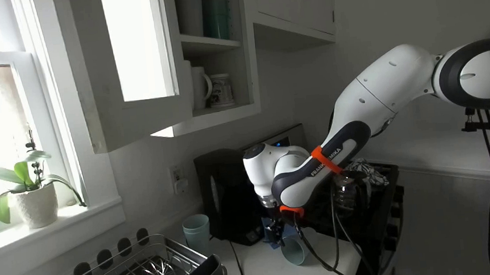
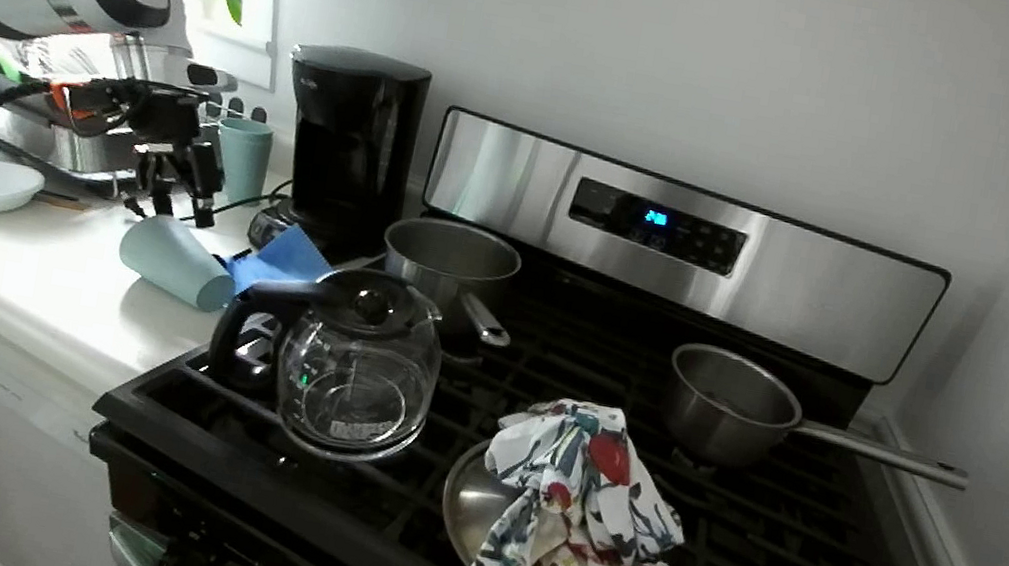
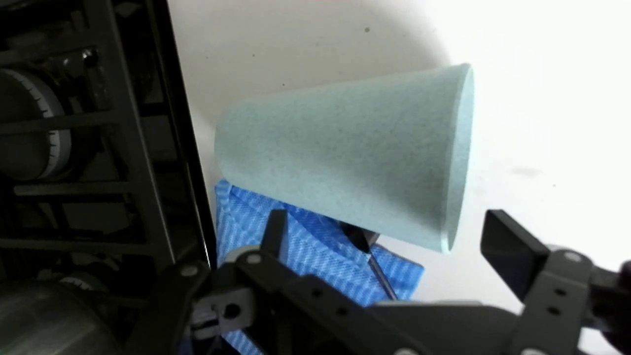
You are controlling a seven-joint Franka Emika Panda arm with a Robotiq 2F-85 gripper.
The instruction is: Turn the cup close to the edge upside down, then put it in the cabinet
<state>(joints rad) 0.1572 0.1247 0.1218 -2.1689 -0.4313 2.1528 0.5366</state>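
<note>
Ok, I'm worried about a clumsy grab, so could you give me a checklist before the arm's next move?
1. Gripper open: ok, its jaws stand apart.
2. Cup upside down: not ok, it lies on its side.
3. Blue cloth not caught under the cup: cannot tell, its edge meets the cup's outline in the wrist view.
4. Cabinet door open: ok.
5. Free room on the shelves: cannot tell, the door hides part of them.

Wrist view close above cup (image 3: 340, 158), exteriors farther back
</note>
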